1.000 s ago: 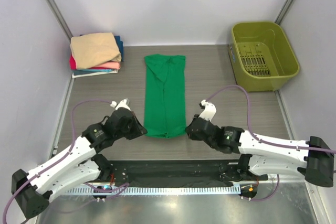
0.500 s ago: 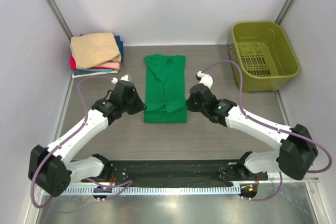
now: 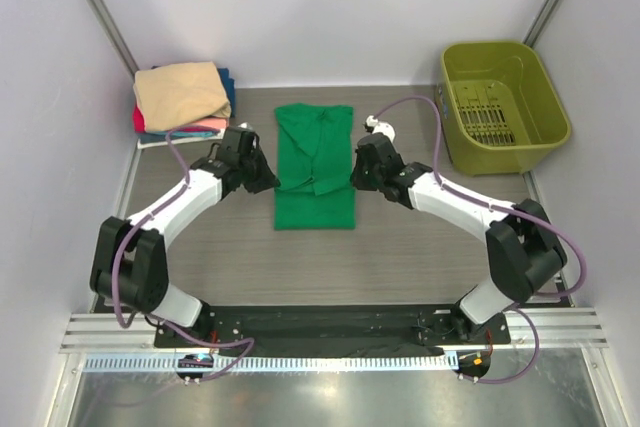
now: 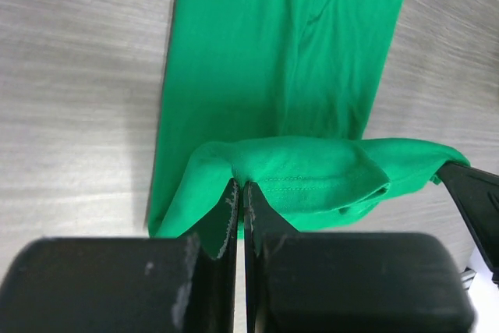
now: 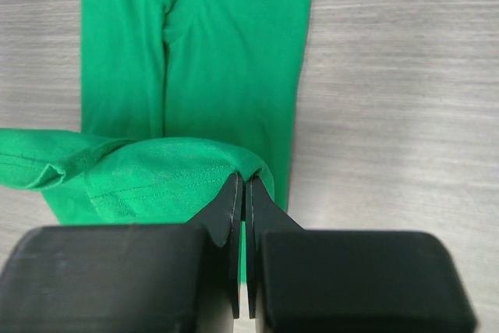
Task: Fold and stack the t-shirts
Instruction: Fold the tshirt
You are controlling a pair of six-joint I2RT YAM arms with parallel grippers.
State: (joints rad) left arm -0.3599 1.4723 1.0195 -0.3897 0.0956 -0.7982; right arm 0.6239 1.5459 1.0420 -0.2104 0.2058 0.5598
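Note:
The bright green t-shirt [image 3: 314, 162] lies as a long narrow strip in the middle of the table, its near hem lifted and carried back over itself. My left gripper [image 3: 268, 183] is shut on the hem's left corner [image 4: 234, 163]. My right gripper [image 3: 356, 175] is shut on the hem's right corner [image 5: 242, 163]. The raised hem hangs between the two grippers above the flat part of the shirt [image 4: 273, 52] [image 5: 226, 44]. A stack of folded shirts [image 3: 183, 102], tan on top with pink, red and blue under it, sits at the far left.
An olive-green plastic bin [image 3: 502, 105] stands at the far right. Grey walls close the table on the left, back and right. A black rail [image 3: 330, 325] runs along the near edge.
Both grippers have moved away from the near edge toward the back, carrying the green shirt's hem over the shirt. The visible strip is shorter and doubled at the middle.

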